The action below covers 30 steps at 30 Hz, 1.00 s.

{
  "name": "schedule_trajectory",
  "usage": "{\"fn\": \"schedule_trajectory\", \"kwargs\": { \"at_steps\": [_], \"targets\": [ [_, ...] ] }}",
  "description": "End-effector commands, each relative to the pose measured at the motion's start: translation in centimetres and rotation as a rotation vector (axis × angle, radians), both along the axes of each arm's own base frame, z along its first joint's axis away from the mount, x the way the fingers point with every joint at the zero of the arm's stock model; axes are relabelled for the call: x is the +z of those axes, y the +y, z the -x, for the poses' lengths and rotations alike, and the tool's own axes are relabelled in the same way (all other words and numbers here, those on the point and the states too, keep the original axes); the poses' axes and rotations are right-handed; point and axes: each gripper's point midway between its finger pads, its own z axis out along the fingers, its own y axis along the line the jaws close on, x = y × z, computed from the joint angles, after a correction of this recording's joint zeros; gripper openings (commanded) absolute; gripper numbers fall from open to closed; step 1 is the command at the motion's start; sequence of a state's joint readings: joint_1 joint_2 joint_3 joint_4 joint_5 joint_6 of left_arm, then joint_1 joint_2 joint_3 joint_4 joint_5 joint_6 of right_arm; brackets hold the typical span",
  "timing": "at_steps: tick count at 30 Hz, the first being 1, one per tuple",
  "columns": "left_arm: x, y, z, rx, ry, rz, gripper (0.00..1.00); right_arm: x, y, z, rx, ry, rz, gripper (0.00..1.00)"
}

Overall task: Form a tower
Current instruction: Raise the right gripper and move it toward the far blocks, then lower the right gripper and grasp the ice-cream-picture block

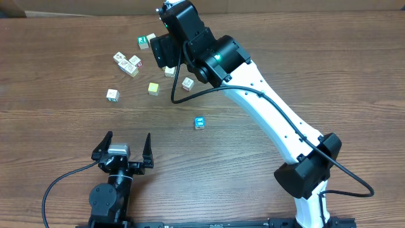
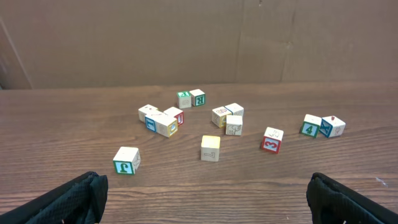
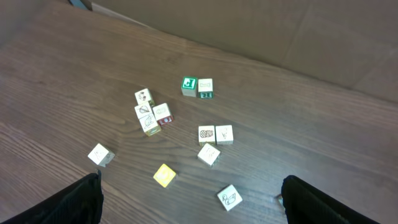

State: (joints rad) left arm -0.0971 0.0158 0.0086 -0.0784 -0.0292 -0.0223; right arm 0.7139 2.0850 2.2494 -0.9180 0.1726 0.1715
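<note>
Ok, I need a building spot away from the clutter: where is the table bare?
Bare: the strip between the left gripper and the yellow-green cube, left of the blue cube; also the table right of the right arm. Crowded: the cube cluster near the top, by that arm.

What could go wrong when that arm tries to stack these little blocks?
The cubes in the clump touch one another, so the wide-open right claw above them might shove neighbours when grabbing one. The right arm partly hides a cube from the overhead camera, hampering aim. No stack stands yet; small cubes topple easily.
</note>
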Motion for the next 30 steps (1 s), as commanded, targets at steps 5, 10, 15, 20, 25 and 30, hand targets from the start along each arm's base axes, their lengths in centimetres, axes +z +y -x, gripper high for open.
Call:
{"fn": "schedule_trajectory", "kwargs": {
  "at_steps": [5,10,15,20,25,30],
  "targets": [
    [0.2,0.0,0.0,-0.006,-0.012,-0.014,0.99,-4.1,1.5,-3.4,-0.019,-0.028,0.029,0.89],
    [0.2,0.0,0.0,-0.006,-0.012,-0.014,0.99,-8.2,0.8,-6.1,-0.049,0.004,0.044,0.89],
    [0.1,0.0,0.0,-0.006,-0.011,-0.014,1.0,-11.8,-0.2,-8.1,-0.055,0.064,0.022,0.88],
    [0.2,0.0,0.0,-0.006,-0.012,-0.014,1.0,-14.7,-2.1,-10.2,-0.125,0.097,0.008,0.75],
    [0.2,0.0,0.0,-0.006,-0.012,-0.014,1.0,-17.6,-2.0,-11.5,-0.134,0.097,0.009,0.71],
    [0.2,0.0,0.0,-0.006,-0.012,-0.014,1.0,-20.7,-1.2,-12.0,-0.128,0.102,0.012,0.8]
  ]
}}
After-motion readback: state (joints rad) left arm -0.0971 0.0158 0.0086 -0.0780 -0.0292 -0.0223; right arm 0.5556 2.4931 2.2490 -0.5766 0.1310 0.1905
